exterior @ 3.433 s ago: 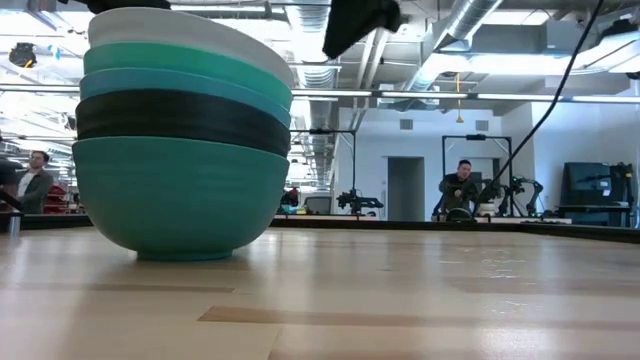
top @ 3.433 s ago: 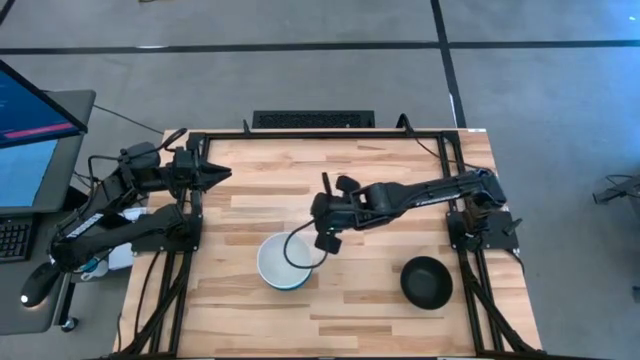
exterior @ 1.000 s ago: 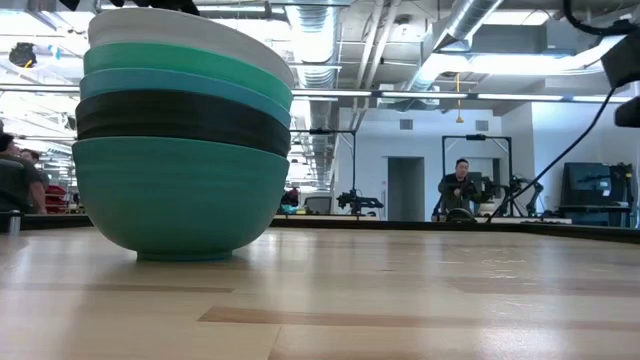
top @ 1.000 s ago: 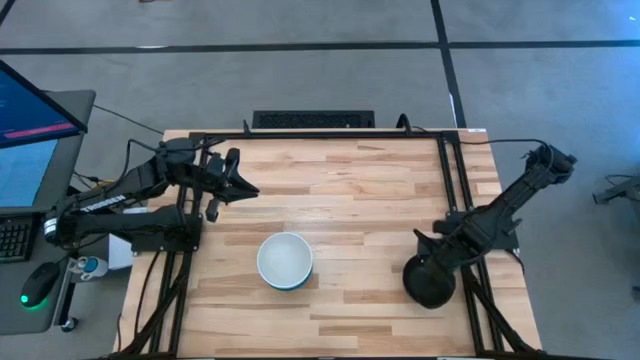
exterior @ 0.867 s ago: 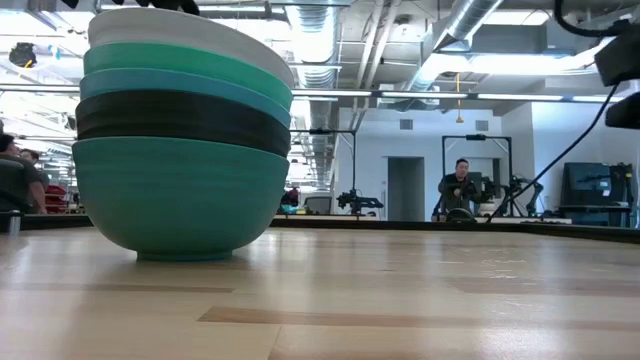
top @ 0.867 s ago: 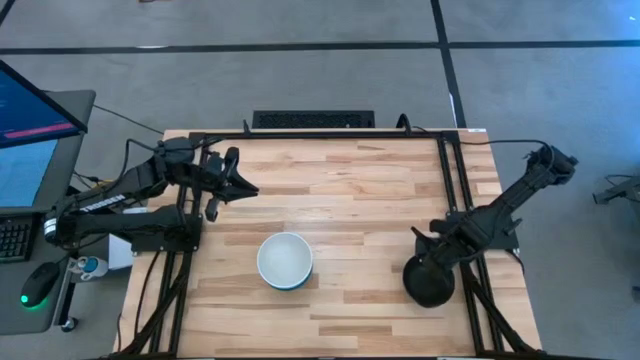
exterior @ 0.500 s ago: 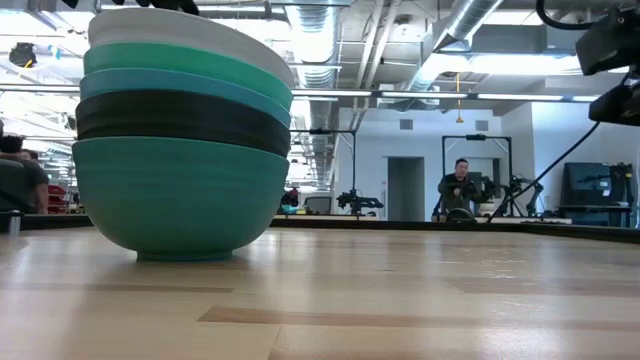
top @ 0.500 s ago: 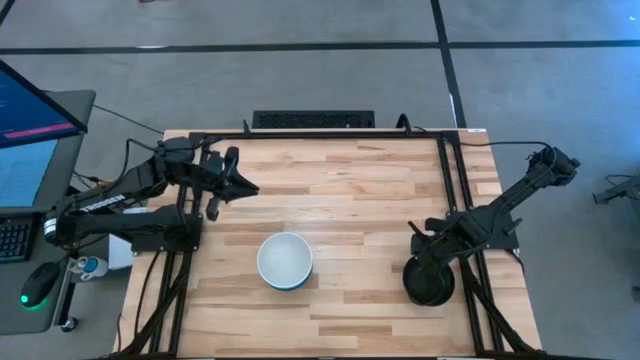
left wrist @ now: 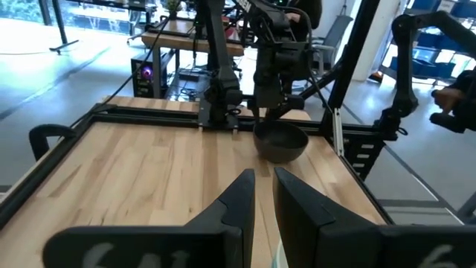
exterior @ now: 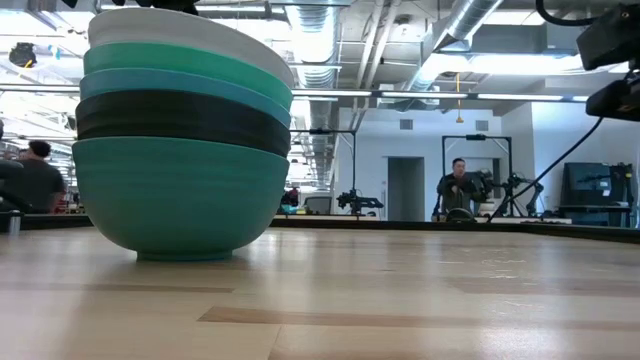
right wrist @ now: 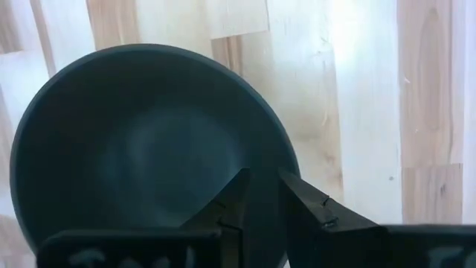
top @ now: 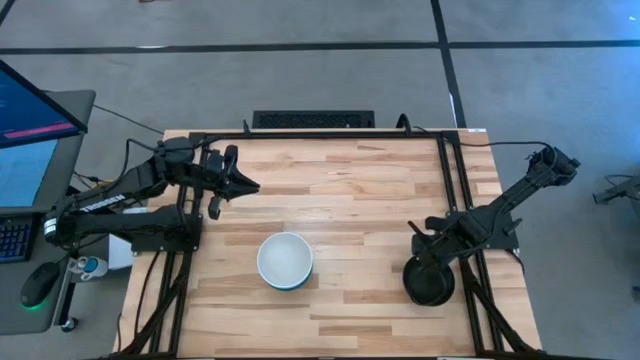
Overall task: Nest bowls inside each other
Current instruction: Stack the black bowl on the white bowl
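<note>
Five bowls stand nested in one stack at the table's middle near side, resting on the bottom bowl's base. In the low view they are white on top, then cyan, blue, black and dark teal. The other black bowl stands alone, upright, at the near right. My right gripper points down over that bowl's far-left part. In its wrist view its fingers stand close together above the bowl's inside, beside the rim. My left gripper hovers shut and empty at the far left. My right gripper points down over the black bowl from above, and one finger covers the rim. Whether it touches the bowl I cannot tell. The rim does not show between the fingers. The bowl stands upright on the table.
A black frame runs round the table's far and side edges. Bare wood lies between the stack and the black bowl and across the far half. The left wrist view shows the black bowl below the right arm. People stand in the room beyond.
My right gripper has moved down and well toward the table's right, settling over the black bowl's far-left part. The bowl and the stack have stayed where they were.
</note>
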Controlling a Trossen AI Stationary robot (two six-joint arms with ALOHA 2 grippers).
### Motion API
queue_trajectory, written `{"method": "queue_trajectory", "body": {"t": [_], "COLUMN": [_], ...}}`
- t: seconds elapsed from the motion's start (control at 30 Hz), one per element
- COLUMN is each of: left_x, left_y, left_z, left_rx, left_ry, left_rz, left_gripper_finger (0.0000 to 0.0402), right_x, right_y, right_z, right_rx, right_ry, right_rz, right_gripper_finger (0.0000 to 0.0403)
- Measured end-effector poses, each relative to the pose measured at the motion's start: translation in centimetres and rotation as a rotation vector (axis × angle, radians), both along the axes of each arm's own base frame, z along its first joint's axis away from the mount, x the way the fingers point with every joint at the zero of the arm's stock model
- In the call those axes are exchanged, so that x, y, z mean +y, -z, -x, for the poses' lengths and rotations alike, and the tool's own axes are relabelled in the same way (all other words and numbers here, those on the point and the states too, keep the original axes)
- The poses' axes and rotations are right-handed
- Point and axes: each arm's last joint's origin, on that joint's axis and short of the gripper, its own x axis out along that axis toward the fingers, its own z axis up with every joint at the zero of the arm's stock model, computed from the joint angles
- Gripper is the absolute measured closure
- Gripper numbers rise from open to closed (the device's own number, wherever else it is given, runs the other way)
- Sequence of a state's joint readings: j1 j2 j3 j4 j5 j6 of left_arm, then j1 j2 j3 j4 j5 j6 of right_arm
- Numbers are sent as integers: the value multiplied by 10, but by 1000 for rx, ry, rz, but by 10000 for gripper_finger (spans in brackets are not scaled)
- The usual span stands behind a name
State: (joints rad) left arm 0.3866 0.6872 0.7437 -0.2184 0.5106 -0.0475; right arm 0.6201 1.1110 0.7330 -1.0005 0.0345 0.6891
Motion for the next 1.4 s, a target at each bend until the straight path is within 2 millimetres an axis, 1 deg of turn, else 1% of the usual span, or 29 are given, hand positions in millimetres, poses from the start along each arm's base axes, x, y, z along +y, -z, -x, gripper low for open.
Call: {"method": "queue_trajectory", "body": {"t": [0.17, 0.33, 0.47, 0.6, 0.7, 0.8, 1.0, 1.3, 1.4], "left_x": [0, 1, 1, 1, 1, 1, 1, 1, 1], "left_y": [0, 0, 0, 0, 0, 0, 0, 0, 0], "left_z": [0, 0, 0, 0, 0, 0, 0, 0, 0], "left_rx": [0, 2, 2, 2, 2, 2, 2, 2, 1], "left_ry": [-7, -26, -26, -27, -27, -27, -28, -28, -28], "left_rz": [-1, -3, -3, -3, -3, -6, -5, -5, -5], "left_gripper_finger": [361, 361, 361, 361, 361, 361, 361, 361, 361], "right_x": [-1, 0, -2, -1, -2, -4, -8, -11, -11], "right_y": [0, -6, -6, -6, -6, -3, 12, 12, 15], "right_z": [-1, -3, 0, -1, -2, -4, -4, -8, -8], "right_rx": [-25, -47, -18, -35, -51, -48, -37, -48, -58], "right_ry": [-22, -35, -75, -104, -117, -105, -83, -90, -86], "right_rz": [38, 38, 70, 68, 101, 117, 83, 78, 71], "right_gripper_finger": [321, 321, 321, 321, 321, 321, 321, 321, 321]}}
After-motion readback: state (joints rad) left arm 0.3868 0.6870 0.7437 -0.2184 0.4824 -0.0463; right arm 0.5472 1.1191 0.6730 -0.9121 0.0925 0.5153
